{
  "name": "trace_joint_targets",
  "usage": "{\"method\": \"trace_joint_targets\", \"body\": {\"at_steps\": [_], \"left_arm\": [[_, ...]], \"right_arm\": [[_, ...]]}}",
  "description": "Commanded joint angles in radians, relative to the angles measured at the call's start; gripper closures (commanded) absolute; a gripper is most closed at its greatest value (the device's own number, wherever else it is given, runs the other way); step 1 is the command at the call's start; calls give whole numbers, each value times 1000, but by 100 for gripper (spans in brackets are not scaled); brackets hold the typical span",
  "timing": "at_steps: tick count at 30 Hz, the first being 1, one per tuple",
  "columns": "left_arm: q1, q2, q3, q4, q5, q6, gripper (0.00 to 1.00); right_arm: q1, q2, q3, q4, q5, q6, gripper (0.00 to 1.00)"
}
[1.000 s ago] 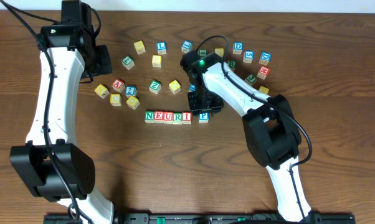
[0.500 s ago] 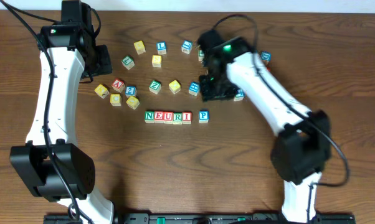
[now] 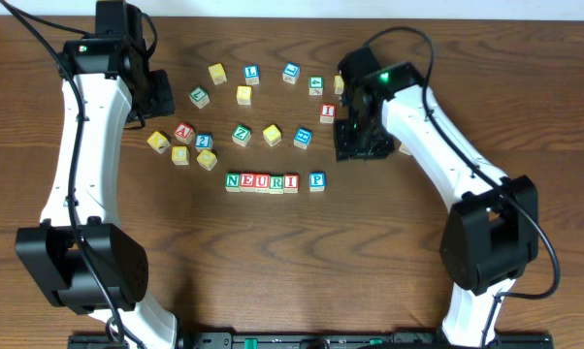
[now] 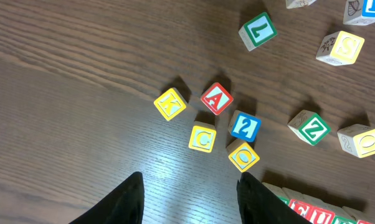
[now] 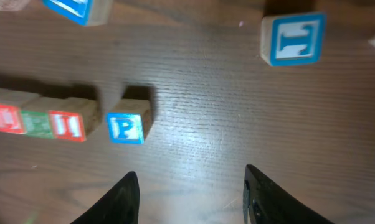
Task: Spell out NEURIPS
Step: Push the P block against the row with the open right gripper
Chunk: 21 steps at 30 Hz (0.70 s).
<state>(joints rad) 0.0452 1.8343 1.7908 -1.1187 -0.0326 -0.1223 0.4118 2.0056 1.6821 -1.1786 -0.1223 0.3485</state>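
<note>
- Your NEURI row (image 3: 261, 181) sits mid-worktop (image 3: 370, 252), with the P cube (image 3: 316, 180) just right of it, apart.
- The yellow-faced cube (image 3: 243, 94) lies farther back; it is likely light, stiff wood, so pinch opposite flat sides.
- The right gripper (image 5: 189, 183) and left gripper (image 4: 190, 190) are spread and empty.

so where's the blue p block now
Overhead, the blue P block sits at the right end of the letter row, a small gap past the red I block.

Probably a robotics lab: a white-and-black left robot arm (image 3: 74, 165) and right robot arm (image 3: 428, 136) rise from 7 and 5 o'clock of a dark brown wooden table (image 3: 273, 262).
</note>
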Motion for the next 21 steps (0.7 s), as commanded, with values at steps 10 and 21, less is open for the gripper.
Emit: {"method": "trace_joint_targets", "body": {"at_steps": [10, 21], "left_arm": [[4, -19, 26, -2, -10, 13, 53], [4, -19, 26, -2, -4, 13, 52]], "right_arm": [[11, 13, -238, 273, -39, 67, 58], [40, 35, -290, 349, -43, 198, 59]]}}
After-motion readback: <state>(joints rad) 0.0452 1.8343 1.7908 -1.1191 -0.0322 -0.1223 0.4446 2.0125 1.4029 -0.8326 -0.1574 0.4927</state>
